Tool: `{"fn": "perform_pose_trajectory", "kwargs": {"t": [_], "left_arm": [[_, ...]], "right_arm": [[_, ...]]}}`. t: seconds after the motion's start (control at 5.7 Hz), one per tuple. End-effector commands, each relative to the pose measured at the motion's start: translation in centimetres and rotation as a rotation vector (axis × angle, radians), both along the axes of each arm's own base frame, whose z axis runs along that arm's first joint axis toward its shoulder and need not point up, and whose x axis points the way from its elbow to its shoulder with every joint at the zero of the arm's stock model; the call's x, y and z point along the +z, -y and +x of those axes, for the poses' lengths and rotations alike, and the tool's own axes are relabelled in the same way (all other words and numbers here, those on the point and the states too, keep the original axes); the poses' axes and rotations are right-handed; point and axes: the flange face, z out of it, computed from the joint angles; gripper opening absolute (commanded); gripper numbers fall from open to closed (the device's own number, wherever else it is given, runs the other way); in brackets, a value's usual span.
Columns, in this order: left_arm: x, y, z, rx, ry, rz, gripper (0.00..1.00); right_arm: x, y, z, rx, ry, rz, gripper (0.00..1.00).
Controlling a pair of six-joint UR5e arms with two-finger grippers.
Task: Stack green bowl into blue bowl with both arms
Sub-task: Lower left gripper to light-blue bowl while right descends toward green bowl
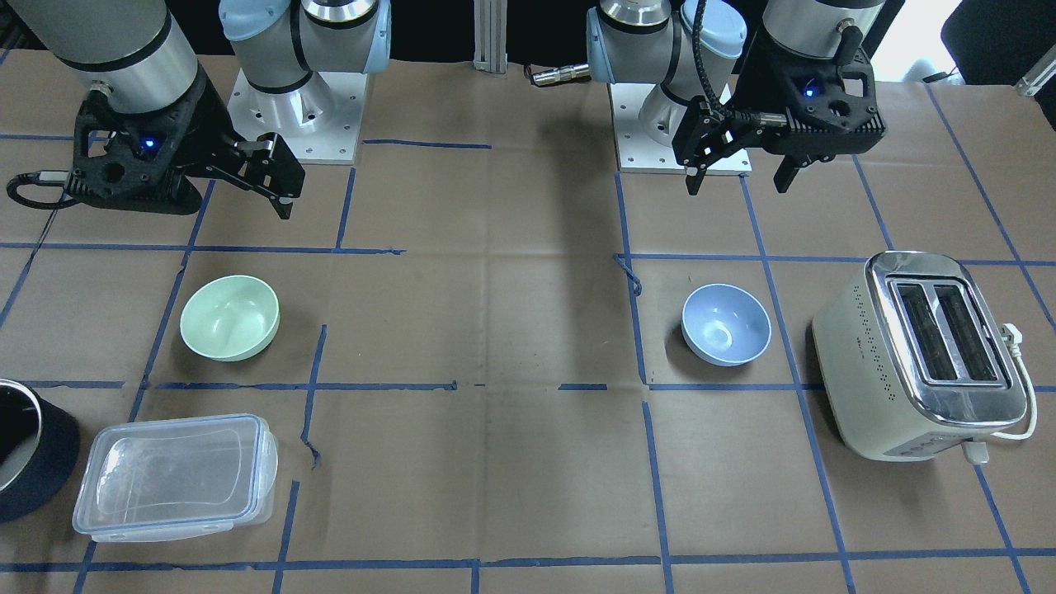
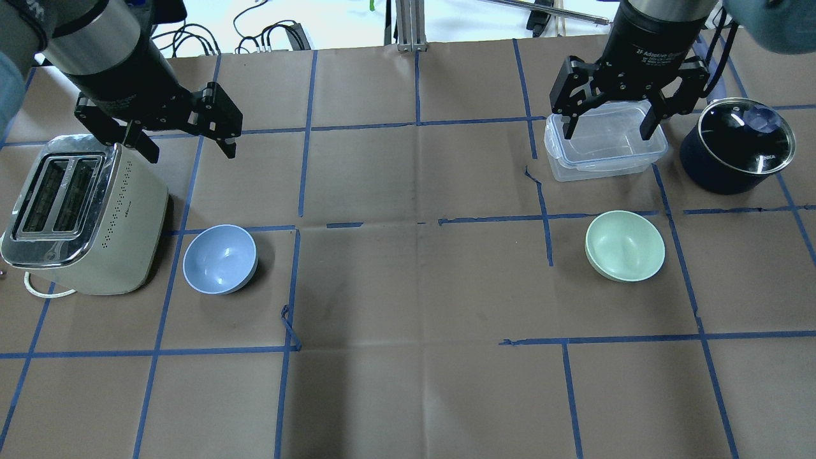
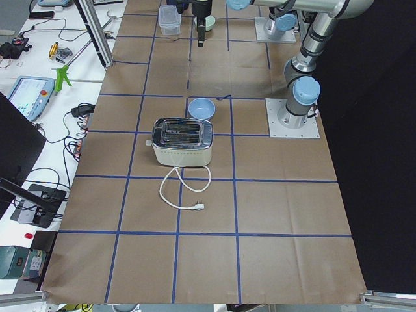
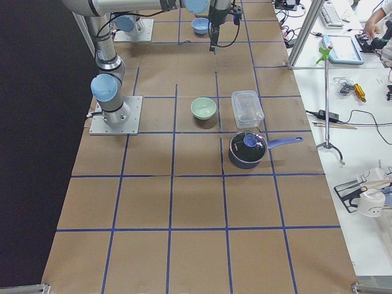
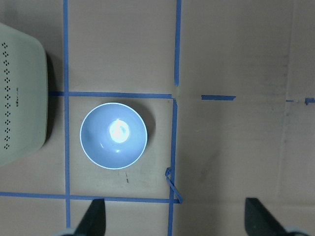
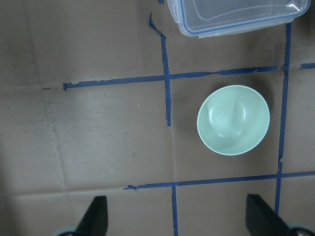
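Note:
The pale green bowl (image 2: 625, 245) sits upright on the table on my right side. It also shows in the front view (image 1: 229, 318) and the right wrist view (image 6: 233, 119). The pale blue bowl (image 2: 220, 259) sits upright on my left side, next to the toaster. It also shows in the front view (image 1: 726, 324) and the left wrist view (image 5: 113, 135). My left gripper (image 2: 191, 150) is open and empty, raised above the table near the blue bowl. My right gripper (image 2: 609, 132) is open and empty, raised above the table near the green bowl.
A cream toaster (image 2: 76, 217) stands just left of the blue bowl, its cord trailing toward the table's left end. A clear lidded container (image 2: 602, 140) and a dark blue pot with a glass lid (image 2: 736, 143) stand beyond the green bowl. Blue tape lines cross the brown table.

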Motion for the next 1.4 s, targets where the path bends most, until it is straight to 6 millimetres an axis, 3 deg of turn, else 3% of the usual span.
{"fn": "perform_pose_trajectory", "kwargs": {"t": [0.0, 0.53, 0.7, 0.88, 1.05, 1.23], "left_arm": [[-0.1, 0.0, 0.0, 0.000, 0.001, 0.004, 0.98], [-0.6, -0.3, 0.3, 0.004, 0.002, 0.015, 0.98], [-1.5, 0.3, 1.9, 0.012, -0.011, 0.035, 0.98], [-4.0, 0.5, 2.8, 0.019, -0.018, 0.077, 0.98], [-9.8, 1.2, 4.3, 0.027, -0.029, 0.178, 0.98], [-15.1, 2.6, 5.2, 0.019, -0.032, 0.215, 0.98]], "right_arm": [[0.0, 0.0, 0.0, 0.000, 0.000, 0.000, 1.00], [-0.1, 0.0, 0.0, -0.001, 0.000, 0.005, 1.00], [-0.3, 0.1, -0.4, 0.000, -0.004, 0.008, 1.00], [-1.0, 0.3, -1.7, 0.077, -0.002, 0.022, 1.00], [-1.5, 0.2, -4.2, 0.076, 0.005, 0.032, 1.00], [-3.0, -1.0, -9.3, 0.111, 0.029, 0.059, 1.00]]}}
